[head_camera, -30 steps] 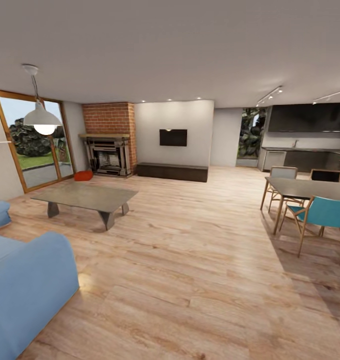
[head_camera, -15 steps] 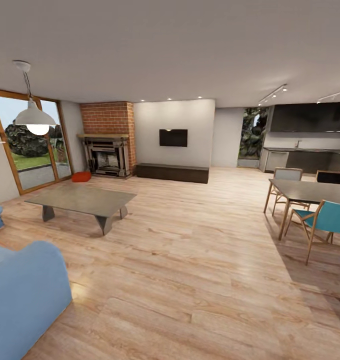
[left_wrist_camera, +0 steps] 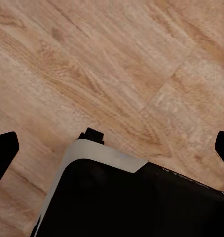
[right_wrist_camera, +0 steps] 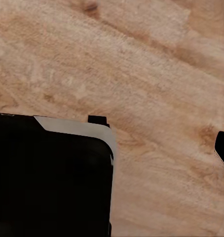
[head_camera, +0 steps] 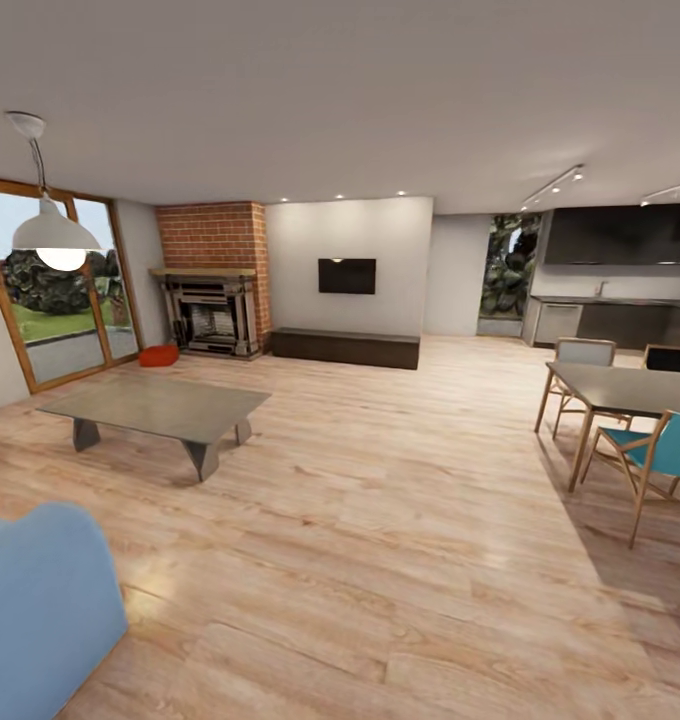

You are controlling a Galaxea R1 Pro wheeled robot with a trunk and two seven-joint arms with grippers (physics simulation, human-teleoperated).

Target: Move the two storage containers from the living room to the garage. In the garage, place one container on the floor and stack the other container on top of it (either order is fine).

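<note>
I am in the living room, over light wood planks [head_camera: 380,520]. An orange-red storage container [head_camera: 158,355] sits far off beside the dark fireplace [head_camera: 212,315] under the red brick chimney; it is too small to tell if it is one bin or two. The garage is out of view. My left gripper [left_wrist_camera: 112,150] hangs open over the planks, with a black fingertip [left_wrist_camera: 3,153] at each side of its wrist view and nothing between them. My right gripper [right_wrist_camera: 112,148] is open too, showing one fingertip [right_wrist_camera: 223,148] at the picture's edge.
A low grey coffee table [head_camera: 155,408] stands ahead on the left and a blue sofa [head_camera: 40,600] is close at the lower left. A dining table [head_camera: 630,388] with chairs is on the right. A dark low cabinet [head_camera: 345,347] lines the far wall. My black base [left_wrist_camera: 131,202] is below the arms.
The camera has moved forward. The sofa, coffee table and lamp have slid toward the left edge, and the dining set toward the right.
</note>
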